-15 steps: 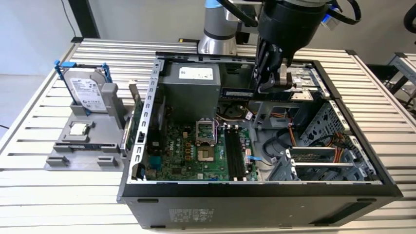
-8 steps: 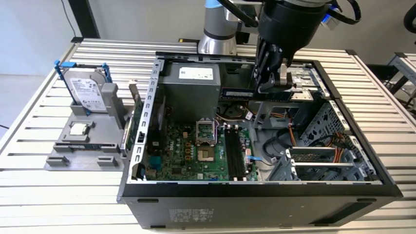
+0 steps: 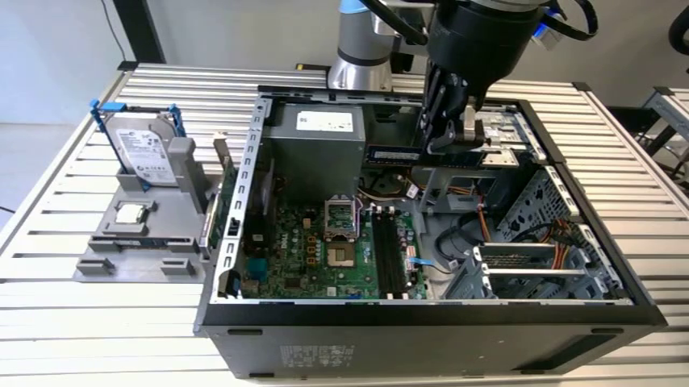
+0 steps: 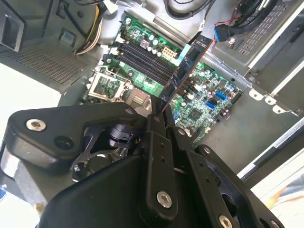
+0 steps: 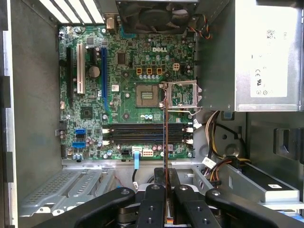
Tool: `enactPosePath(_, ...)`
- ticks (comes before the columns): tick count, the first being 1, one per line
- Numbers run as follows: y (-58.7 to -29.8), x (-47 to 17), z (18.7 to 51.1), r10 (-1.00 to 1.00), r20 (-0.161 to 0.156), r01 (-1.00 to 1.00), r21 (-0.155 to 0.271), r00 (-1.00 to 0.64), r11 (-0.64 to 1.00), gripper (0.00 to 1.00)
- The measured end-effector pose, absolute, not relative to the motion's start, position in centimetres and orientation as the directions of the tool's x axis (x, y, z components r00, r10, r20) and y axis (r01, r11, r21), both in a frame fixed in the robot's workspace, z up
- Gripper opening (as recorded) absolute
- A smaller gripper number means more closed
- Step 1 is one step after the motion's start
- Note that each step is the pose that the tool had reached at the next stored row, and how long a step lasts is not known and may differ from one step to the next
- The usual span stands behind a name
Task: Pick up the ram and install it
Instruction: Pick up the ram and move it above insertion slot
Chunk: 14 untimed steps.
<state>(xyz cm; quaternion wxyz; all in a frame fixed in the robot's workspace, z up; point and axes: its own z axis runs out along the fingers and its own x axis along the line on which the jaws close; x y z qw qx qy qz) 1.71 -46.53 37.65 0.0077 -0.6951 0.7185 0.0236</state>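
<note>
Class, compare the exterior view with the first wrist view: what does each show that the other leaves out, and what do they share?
Exterior view's own: the hard drive with blue rails standing in a grey holder, and the processor chip lying on that holder, all on the slatted table at the exterior view's left of the case. First wrist view's own: the case fan. Shared: the gripper shut on the ram above the motherboard with its memory slots, plus the power supply.
</note>
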Motion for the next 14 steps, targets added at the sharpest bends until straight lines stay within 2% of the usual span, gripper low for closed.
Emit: enactPosePath(14,-46.53,1.72,37.65,-0.979,-0.044,-0.98,0.023,-0.199,0.198,0.0)
